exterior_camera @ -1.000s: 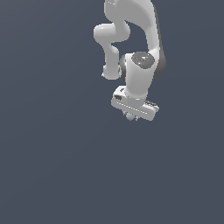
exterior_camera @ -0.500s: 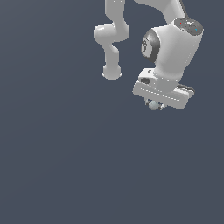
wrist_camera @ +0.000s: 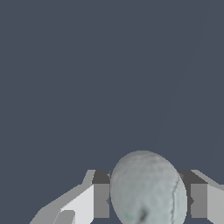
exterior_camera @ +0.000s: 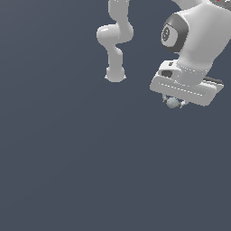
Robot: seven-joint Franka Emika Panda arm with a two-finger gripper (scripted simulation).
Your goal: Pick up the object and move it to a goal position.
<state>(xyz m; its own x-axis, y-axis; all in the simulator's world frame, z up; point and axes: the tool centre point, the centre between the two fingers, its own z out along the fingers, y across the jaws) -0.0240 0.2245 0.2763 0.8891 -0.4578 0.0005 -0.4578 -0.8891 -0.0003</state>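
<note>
The object, a tiny pale grey ball [exterior_camera: 172, 103], hangs under the white hand of my arm at the exterior view's upper right. My gripper [exterior_camera: 173, 103] is shut on it, and the short fingers barely show beside it. In the wrist view the ball [wrist_camera: 148, 189] looks large and sits squeezed between the two fingers [wrist_camera: 97, 200], well above the dark floor.
The arm's white base [exterior_camera: 115, 74] stands on the dark grey floor [exterior_camera: 81, 162] toward the exterior view's upper middle, with the links rising out of frame. Nothing else shows on the floor.
The gripper, with the ball in it, has travelled toward the exterior view's right and looks larger in frame. The wrist has tilted as it went.
</note>
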